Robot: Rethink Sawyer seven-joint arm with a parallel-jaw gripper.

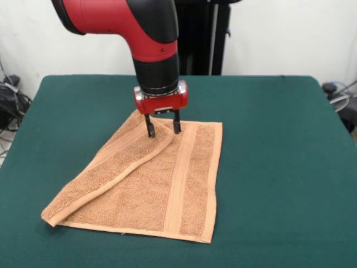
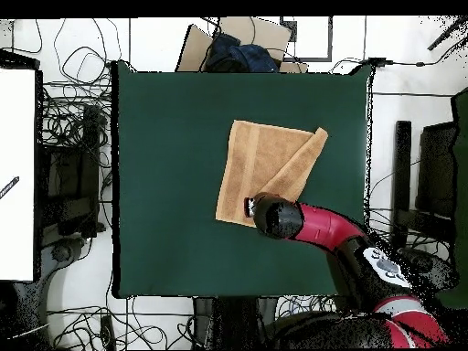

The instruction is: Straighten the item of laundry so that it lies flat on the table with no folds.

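The peach-orange towel (image 1: 167, 184) lies on the dark green table (image 1: 279, 139). Its left side is folded over in a long diagonal flap (image 1: 120, 162) that runs from the far corner to the near left corner. A woven band runs along its right side. My gripper (image 1: 163, 129) points straight down at the towel's far corner. Its fingers (image 1: 149, 129) are apart, with the tips on the cloth on either side of the flap's upper end. In the overhead view the towel (image 2: 256, 160) shows with the flap (image 2: 303, 163) on its right, and the arm covers the gripper.
Bare green felt surrounds the towel on all sides, widest to the right in the front view. Cables and equipment (image 2: 69, 174) lie beyond the table's edges. A cardboard box with dark cloth (image 2: 233, 46) stands past the table's far edge in the overhead view.
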